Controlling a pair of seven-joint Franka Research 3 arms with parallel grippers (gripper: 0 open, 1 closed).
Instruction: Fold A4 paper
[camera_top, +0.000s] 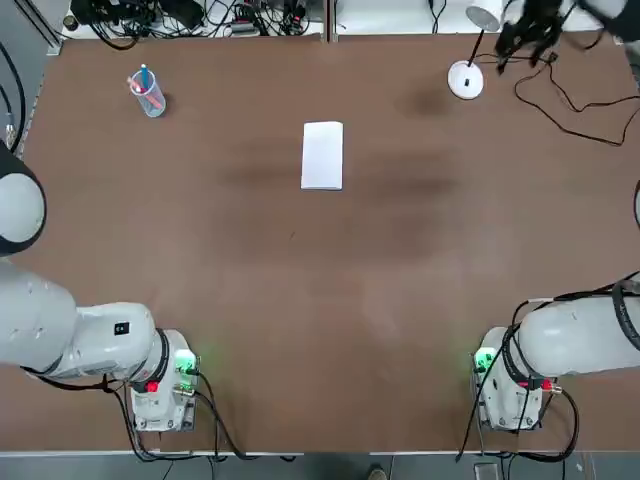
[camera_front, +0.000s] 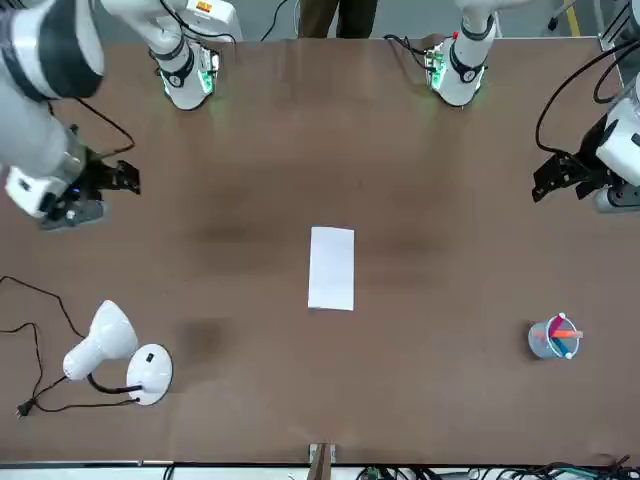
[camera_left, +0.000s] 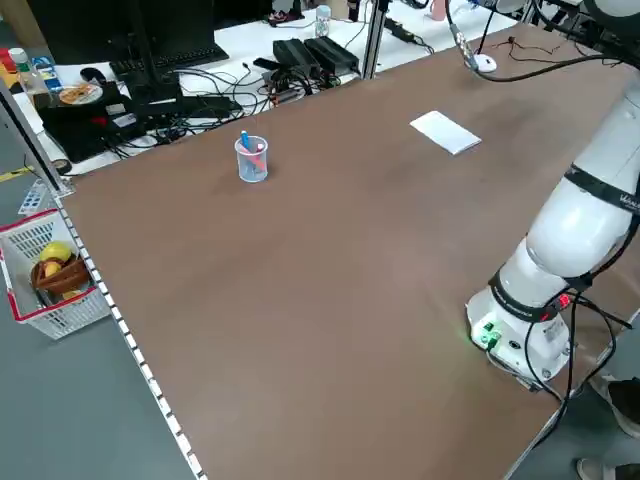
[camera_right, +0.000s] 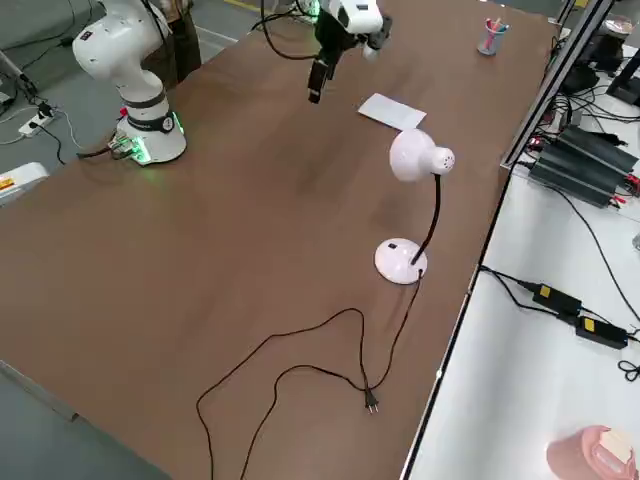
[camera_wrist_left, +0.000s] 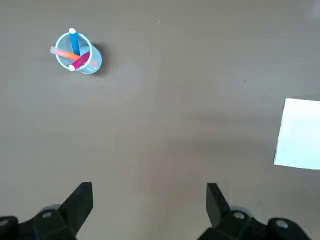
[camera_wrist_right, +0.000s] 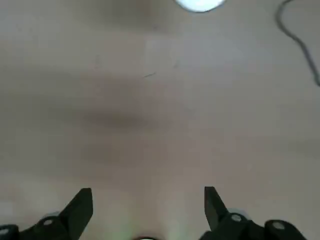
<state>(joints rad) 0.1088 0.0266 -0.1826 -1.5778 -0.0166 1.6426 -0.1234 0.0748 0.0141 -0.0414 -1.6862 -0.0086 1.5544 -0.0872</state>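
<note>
The paper (camera_top: 322, 156) lies mid-surface (camera_top: 300, 290), between the pen cup (camera_top: 148, 94) and the lamp (camera_front: 110, 352), neither touching it. Left tool (camera_wrist_left: 150, 200) and right tool (camera_wrist_right: 149, 202) hover, both spread.

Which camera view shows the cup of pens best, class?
The left wrist view: the cup appears largest there, its pens distinct. The top, front and both side views show it smaller, pens inside; the right wrist view misses it.
</note>
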